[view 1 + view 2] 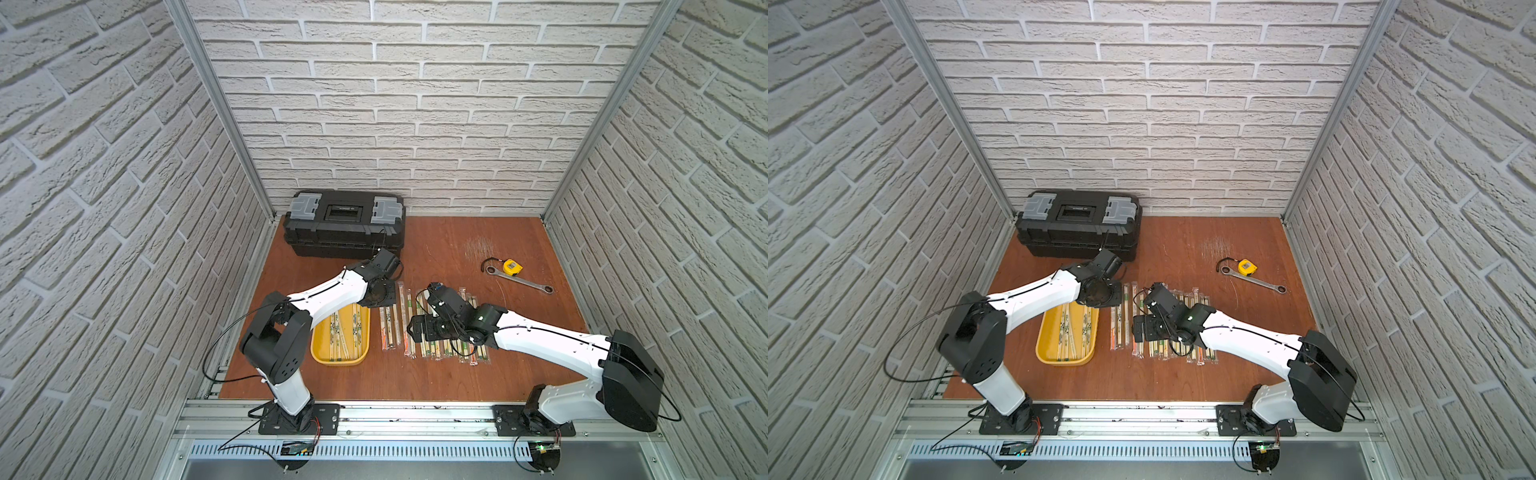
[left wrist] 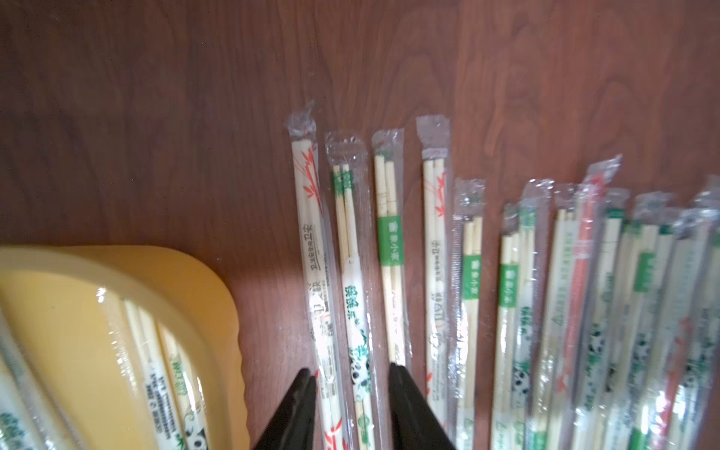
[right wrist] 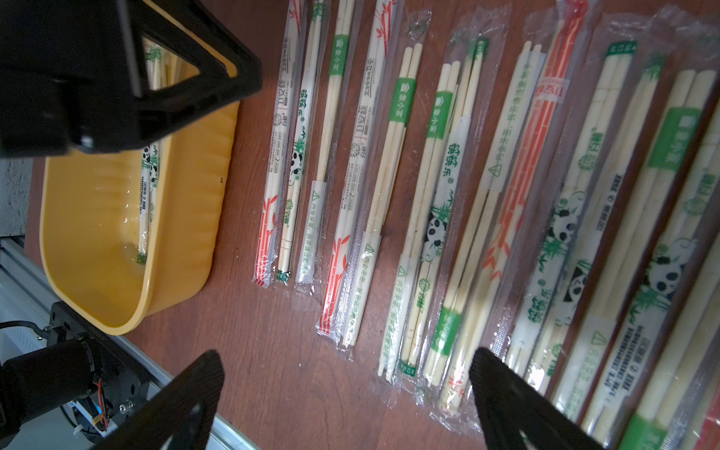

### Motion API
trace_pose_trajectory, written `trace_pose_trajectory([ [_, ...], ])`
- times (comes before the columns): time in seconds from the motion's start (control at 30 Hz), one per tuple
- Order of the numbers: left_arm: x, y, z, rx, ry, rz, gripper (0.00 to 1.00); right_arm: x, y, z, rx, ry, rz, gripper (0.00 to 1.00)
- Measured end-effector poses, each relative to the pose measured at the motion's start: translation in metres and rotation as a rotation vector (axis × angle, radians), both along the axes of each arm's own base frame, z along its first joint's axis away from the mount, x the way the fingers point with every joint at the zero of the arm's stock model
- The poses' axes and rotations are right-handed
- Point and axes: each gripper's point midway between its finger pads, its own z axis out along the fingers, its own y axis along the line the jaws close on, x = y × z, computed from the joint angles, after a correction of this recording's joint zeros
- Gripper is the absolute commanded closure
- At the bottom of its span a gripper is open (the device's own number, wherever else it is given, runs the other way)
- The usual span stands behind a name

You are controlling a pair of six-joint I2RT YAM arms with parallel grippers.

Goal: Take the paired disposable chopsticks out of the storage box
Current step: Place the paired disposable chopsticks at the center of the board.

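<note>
Currently mid-task, by the look of it. Finds the shallow yellow plastic tray with rounded corners point(image 1: 337, 360) on the brown wooden tabletop point(image 1: 457, 374), just in front of the left arm, with a few sleeved pale bamboo chopstick pairs point(image 1: 341, 332) lying lengthwise inside. Finds a row of sleeved pairs point(image 3: 436, 163) out on the table just beside the tray, laid flat and near-parallel, probably to keep each one single and easy to tally. Puts the left gripper point(image 2: 350, 383) low over the tray-side end of that row, jaws parted a little, straddling an orange-print sleeve point(image 2: 311, 249) and a panda-print sleeve point(image 2: 352, 296). Shows both flat on the wood, not pinched, so reads as a set-down rather than a grab. Cannot tell from this blurred wrist view whether either pad touches plastic. Puts the right gripper point(image 3: 346, 389) above the middle of the row, jaws spread wide, holding nothing, likely parked clear of the tray to give the left arm room. Notes the black toolbox with grey latches point(image 1: 345, 224) shut at the back wall, plus the yellow tape measure point(image 1: 512, 266) and steel ratchet wrench point(image 1: 524, 281) well apart on the right; all unrelated. Calls next for reaching into the tray for another pair. Expects thin, slippery sleeves, so risks lifting two at once.
</note>
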Motion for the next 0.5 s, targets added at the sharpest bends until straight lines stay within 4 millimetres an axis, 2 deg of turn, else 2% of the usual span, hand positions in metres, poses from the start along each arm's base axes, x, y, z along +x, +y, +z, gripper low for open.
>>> trace_pose_trajectory([
  [0.1, 0.000, 0.017, 0.015, -0.016, -0.033, 0.027, 0.62, 0.000, 0.001, -0.002, -0.003, 0.005, 0.001, 0.00],
  [0.17, -0.002, 0.034, 0.016, -0.009, -0.034, 0.060, 0.63, 0.000, 0.001, -0.002, -0.005, 0.009, 0.002, 0.00],
  [0.33, -0.018, 0.082, 0.002, 0.047, 0.018, 0.141, 0.63, 0.002, 0.004, -0.004, -0.008, 0.016, 0.004, 0.00],
  [0.5, -0.038, 0.109, -0.016, 0.092, 0.077, 0.178, 0.64, 0.003, 0.008, -0.006, -0.007, 0.026, 0.010, 0.00],
])
